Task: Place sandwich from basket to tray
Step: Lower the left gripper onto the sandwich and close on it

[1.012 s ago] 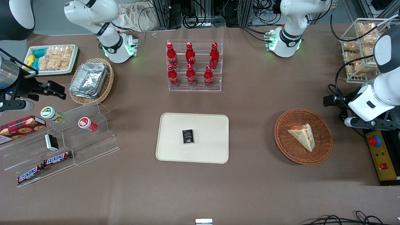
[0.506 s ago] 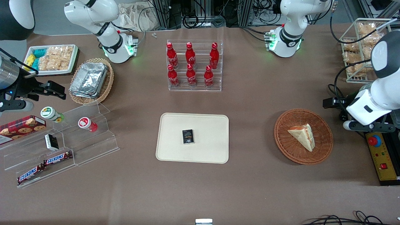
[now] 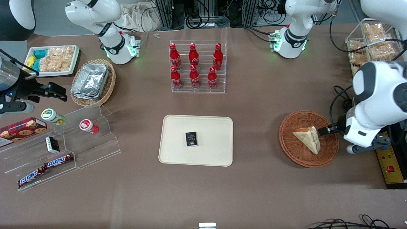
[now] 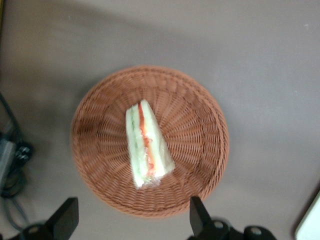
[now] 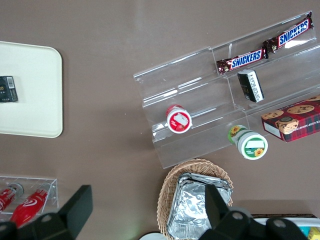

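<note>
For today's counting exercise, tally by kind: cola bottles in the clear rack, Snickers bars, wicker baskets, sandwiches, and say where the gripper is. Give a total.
Cola bottles: 6
Snickers bars: 2
Wicker baskets: 2, the basket and the tan basket
Sandwiches: 1, the sandwich
Total: 11
The gripper is open, above the basket's edge.

The pincer [image 4: 131,222] is in plain view over the basket.

The hand [image 4: 131,220], fingers [image 4: 65,220] spread, hovers above the sandwich [image 4: 146,145] lying in the basket [image 4: 95,125].
</note>
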Action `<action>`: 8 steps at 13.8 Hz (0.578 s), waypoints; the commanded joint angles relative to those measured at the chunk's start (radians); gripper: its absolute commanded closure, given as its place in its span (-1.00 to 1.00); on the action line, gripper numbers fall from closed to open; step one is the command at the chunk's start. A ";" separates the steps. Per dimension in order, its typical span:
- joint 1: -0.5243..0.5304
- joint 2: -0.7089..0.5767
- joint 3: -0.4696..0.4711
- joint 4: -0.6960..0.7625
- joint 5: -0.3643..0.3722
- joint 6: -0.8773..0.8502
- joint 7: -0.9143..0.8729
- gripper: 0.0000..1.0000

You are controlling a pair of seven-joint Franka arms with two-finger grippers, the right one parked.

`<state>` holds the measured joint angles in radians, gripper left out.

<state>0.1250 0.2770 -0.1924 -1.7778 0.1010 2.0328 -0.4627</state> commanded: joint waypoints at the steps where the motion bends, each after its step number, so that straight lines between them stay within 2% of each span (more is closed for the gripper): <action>1: 0.001 0.045 0.002 -0.058 0.022 0.096 -0.157 -1.00; 8: -0.004 0.132 0.002 -0.058 0.043 0.150 -0.274 -1.00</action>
<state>0.1240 0.3998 -0.1895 -1.8369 0.1211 2.1679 -0.6967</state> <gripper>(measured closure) 0.000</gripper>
